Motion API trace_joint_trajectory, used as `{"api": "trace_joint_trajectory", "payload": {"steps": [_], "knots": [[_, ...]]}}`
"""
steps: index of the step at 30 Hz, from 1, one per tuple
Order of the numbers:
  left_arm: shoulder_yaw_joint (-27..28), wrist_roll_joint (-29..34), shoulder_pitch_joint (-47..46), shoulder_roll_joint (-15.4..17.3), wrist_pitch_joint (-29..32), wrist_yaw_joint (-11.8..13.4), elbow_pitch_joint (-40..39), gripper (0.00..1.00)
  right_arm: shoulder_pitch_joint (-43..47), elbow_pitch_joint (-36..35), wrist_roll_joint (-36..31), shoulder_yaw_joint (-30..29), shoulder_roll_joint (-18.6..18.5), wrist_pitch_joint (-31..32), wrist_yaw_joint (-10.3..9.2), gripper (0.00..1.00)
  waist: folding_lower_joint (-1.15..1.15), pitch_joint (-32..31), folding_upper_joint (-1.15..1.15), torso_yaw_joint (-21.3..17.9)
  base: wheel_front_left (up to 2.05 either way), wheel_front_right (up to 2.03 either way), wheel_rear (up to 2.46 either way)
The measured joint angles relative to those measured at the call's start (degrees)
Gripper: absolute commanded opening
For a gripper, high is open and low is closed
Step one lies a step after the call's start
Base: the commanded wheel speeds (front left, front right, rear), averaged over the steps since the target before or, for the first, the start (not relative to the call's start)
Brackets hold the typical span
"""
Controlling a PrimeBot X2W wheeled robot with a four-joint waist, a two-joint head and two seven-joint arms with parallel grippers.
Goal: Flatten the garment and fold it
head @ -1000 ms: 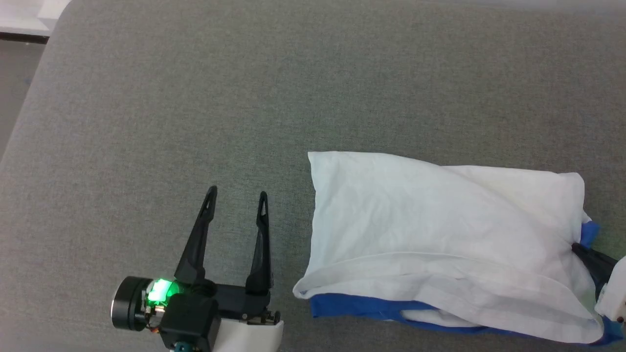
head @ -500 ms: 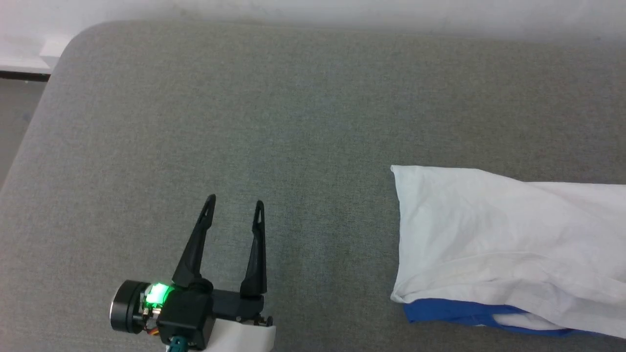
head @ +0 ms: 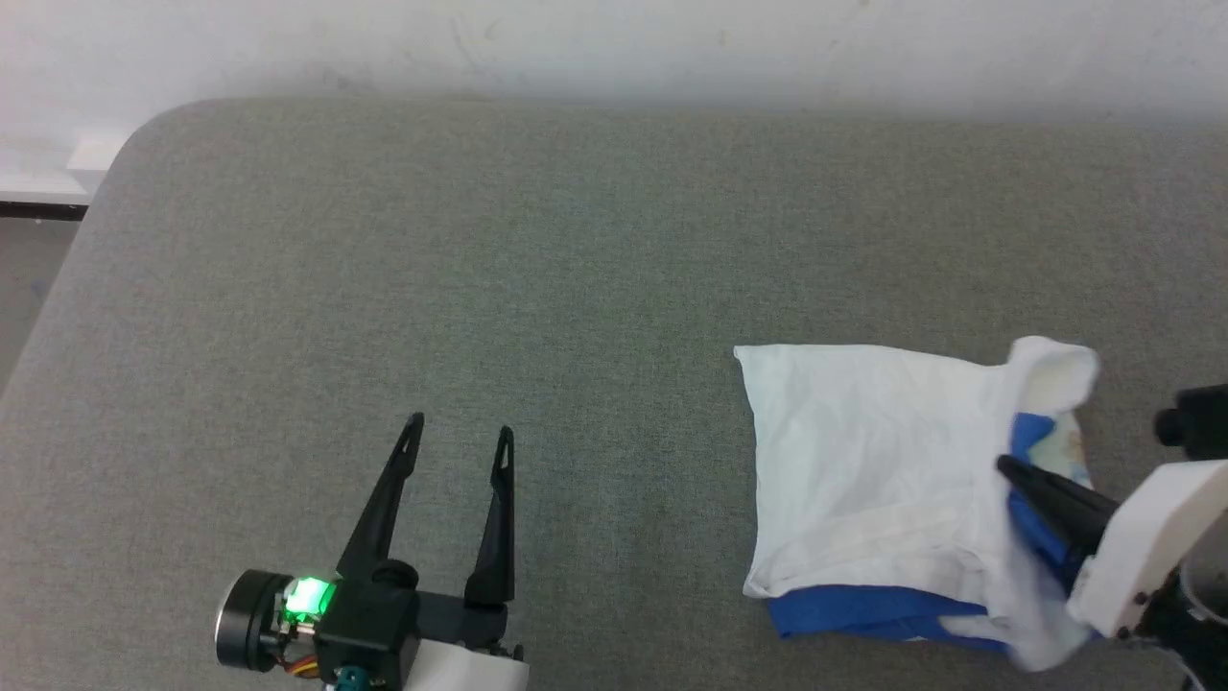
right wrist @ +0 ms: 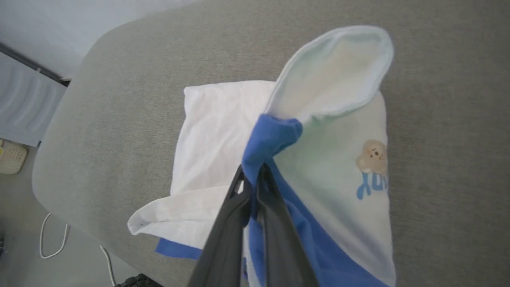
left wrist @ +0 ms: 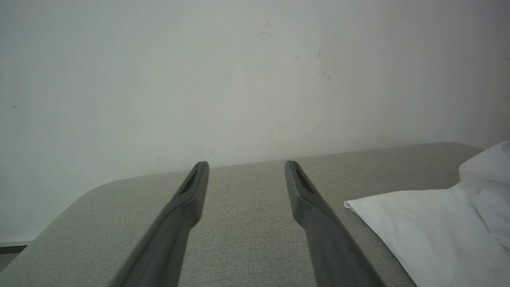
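The garment [head: 863,451], white with blue parts, lies on the right half of the grey table [head: 384,240]. My right gripper [head: 1007,467] is shut on a blue fold of it and holds that end raised, with a white flap curling over above. In the right wrist view the right gripper [right wrist: 251,175] pinches the blue cloth of the garment [right wrist: 215,127], and a small bear print with blue letters [right wrist: 372,167] faces up. My left gripper [head: 459,430] stands open over bare table, well left of the garment. From the left wrist, the left gripper [left wrist: 246,165] holds nothing and the garment [left wrist: 418,223] lies to its right.
A white wall [head: 614,38] runs along the table's far edge. The table's rounded corner [head: 134,134] is at the far left, with floor beyond it. A white cable [right wrist: 51,235] lies on the floor below the table edge.
The head camera has shifted, so the wall now shows. My right gripper has lifted the garment's blue end and carried it over the white body, making the cloth shorter. The left gripper stays open.
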Motion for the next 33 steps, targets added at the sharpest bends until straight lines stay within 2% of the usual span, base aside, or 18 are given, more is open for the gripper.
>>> {"api": "trace_joint_trajectory", "payload": {"steps": [5,13,30,31,33], "knots": [[-0.5,-0.6,-0.1,-0.5,0.0,-0.5,0.7,1.00,0.0,-3.6,0.3,4.4,1.4,2.5,0.00,0.00,0.01,0.2,0.00,0.6,0.00,0.00,0.00],[-0.8,-0.9,-0.1,-1.9,0.0,-0.6,1.0,1.00,-3.7,-3.0,-1.1,8.6,3.1,3.7,0.00,0.00,0.01,1.5,0.00,2.5,0.00,0.00,0.00],[-0.9,-0.5,-1.6,-6.4,0.0,-2.4,2.7,1.00,-12.6,15.5,-13.6,13.6,5.9,2.1,0.00,0.00,0.01,4.3,0.00,6.0,0.00,0.00,0.00],[-0.9,-0.4,-1.6,-6.8,0.0,-2.6,2.9,1.00,-12.9,16.4,-14.3,13.7,6.1,1.9,0.00,0.06,0.01,4.4,0.00,6.2,0.00,0.00,0.00],[-0.8,-0.3,-1.6,-7.3,0.0,-3.0,3.2,1.00,-13.7,18.0,-15.2,13.7,6.6,1.4,0.00,0.38,0.01,4.5,0.00,6.4,0.00,0.00,0.00]]}}
